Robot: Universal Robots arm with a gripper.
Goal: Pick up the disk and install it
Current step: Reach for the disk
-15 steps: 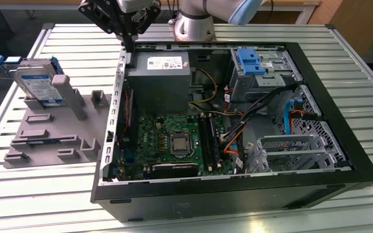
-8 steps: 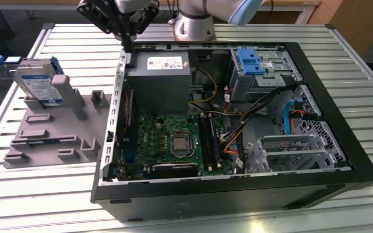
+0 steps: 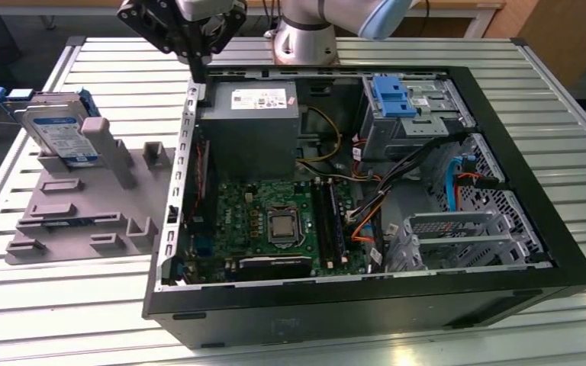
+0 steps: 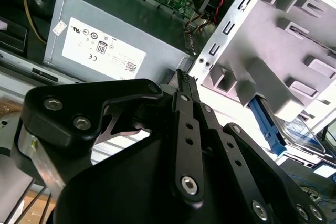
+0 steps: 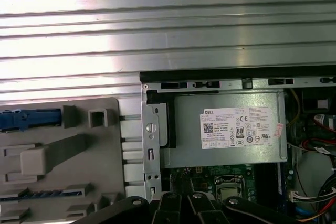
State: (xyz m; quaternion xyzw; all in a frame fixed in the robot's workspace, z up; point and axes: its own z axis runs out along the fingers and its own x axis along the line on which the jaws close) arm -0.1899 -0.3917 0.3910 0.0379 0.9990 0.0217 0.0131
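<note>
**Operator:** One question: which way is the disk (image 3: 57, 130) from the gripper (image 3: 199, 70)?

**Spotter:** It's toward the exterior view's left, well apart from your gripper. It stands on edge, slightly tilted, in the grey fixture (image 3: 79, 210) beside the computer case (image 3: 568, 267). Your gripper hangs over the case's corner by the power supply (image 3: 247, 126), jaws closed, holding nothing.

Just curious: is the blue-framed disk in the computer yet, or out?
Out: the disk stands on edge in the grey fixture block, beside the open computer case.
</note>
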